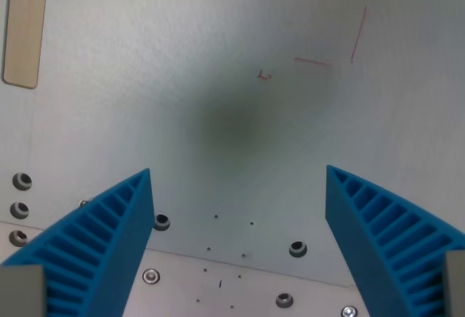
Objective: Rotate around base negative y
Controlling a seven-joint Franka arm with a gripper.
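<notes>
The blue ribbed-finger gripper [238,186] hangs spread wide, empty, over the pale grey bench [218,77]. Nothing needs grasping; the rotation looks purely a wrist motion.

hand [238,186]: finger bases cut off at bottom edge | wooden strip [24,26]: cropped at top-left edge

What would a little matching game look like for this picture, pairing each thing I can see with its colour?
Things:
1. ribbed fingers
2. strip at the top of the wrist view's left
3. marker lines on the table
4. bolt holes

Colours:
A. red
B. dark
C. blue
D. tan

Pairs: 1-C, 2-D, 3-A, 4-B

The jaws stand wide apart, holding nothing.
</notes>
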